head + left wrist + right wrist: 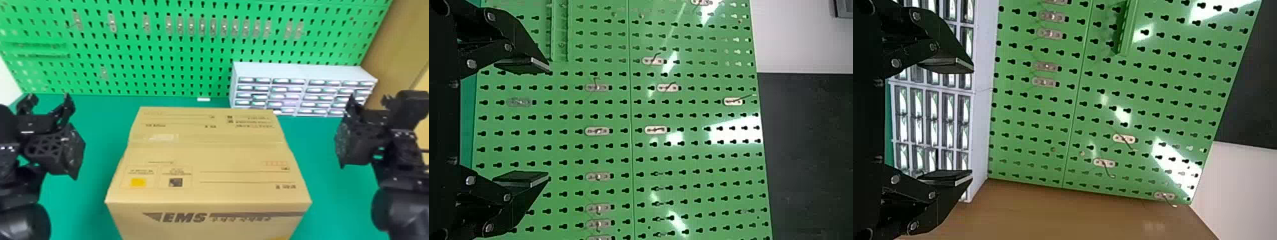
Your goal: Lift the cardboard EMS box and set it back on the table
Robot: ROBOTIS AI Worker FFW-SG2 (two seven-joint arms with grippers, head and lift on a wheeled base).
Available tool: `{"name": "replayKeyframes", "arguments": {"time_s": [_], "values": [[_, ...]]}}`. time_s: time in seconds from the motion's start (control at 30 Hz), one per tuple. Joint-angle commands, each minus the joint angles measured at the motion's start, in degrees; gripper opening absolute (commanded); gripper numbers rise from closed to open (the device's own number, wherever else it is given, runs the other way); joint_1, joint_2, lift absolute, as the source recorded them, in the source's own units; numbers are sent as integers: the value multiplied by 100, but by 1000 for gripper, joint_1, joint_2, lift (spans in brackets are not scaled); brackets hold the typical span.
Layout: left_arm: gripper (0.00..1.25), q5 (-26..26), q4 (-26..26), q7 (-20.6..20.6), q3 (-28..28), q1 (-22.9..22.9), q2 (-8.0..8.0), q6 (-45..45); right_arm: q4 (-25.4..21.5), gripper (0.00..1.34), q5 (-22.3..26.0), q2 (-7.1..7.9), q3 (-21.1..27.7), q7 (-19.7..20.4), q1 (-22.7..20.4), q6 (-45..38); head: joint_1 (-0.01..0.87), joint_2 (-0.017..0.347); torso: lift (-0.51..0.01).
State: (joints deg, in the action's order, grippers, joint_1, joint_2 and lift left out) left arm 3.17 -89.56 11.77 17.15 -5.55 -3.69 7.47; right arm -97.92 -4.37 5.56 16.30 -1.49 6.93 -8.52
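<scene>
The EMS box (207, 153) sits short of the table's (95, 127) far edge; left gripper (548, 122) and right gripper (973, 122), spread and empty, flank it, we judge, for squeezing.

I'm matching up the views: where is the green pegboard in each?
Head view: the green pegboard spans the back, beyond the EMS box.
Left wrist view: beyond the open left gripper.
Right wrist view: beyond the open right gripper, beside the drawer cabinet.
Shared landmark: the small oblong hook plates on the pegboard.
</scene>
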Motion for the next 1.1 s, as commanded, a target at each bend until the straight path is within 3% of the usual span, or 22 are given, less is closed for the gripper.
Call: {"name": "replayKeyframes", "arguments": {"time_s": [0.0, 0.13, 1.07], "values": [[765, 0, 0, 0, -10, 1, 0, 0, 1, 831, -99, -125, 102, 0, 1, 61, 678, -14, -13], [765, 0, 0, 0, -1, 1, 0, 0, 1, 831, -178, -204, 146, 0, 19, 78, 678, -14, -21], [765, 0, 0, 0, -10, -8, 0, 0, 1, 830, -178, -204, 58, 0, 36, 78, 678, -14, -77]]}}
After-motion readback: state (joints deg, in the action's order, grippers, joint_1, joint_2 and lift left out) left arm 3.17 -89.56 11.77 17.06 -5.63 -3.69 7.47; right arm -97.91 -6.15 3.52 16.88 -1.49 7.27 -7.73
